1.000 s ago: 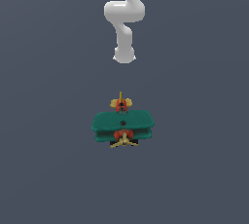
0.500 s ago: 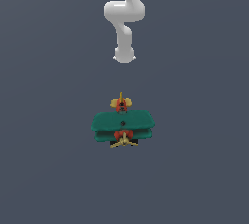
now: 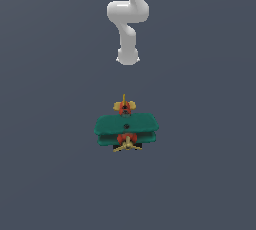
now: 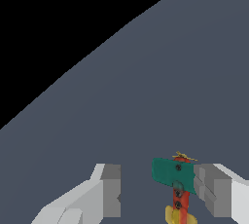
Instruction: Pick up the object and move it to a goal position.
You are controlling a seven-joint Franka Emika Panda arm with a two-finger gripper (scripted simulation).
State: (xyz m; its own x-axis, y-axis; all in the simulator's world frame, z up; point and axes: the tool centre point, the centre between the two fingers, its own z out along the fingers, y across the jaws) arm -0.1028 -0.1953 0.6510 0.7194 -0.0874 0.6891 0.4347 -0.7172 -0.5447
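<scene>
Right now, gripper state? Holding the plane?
Gripper: open, holding nothing; the toy plane shows between its fingers, not gripped.

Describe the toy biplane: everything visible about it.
The toy biplane is small, with two stacked dark green wings, a red body, a yellow propeller at the nose and a yellow tail. It looks like smooth painted plastic or wood. It sits upright and level on the plain grey floor, its propeller toward the exterior camera and its tail toward the arm. Nothing but the floor touches it. In the wrist view it lies ahead of the gripper, whose jaws stand open and apart from it.
</scene>
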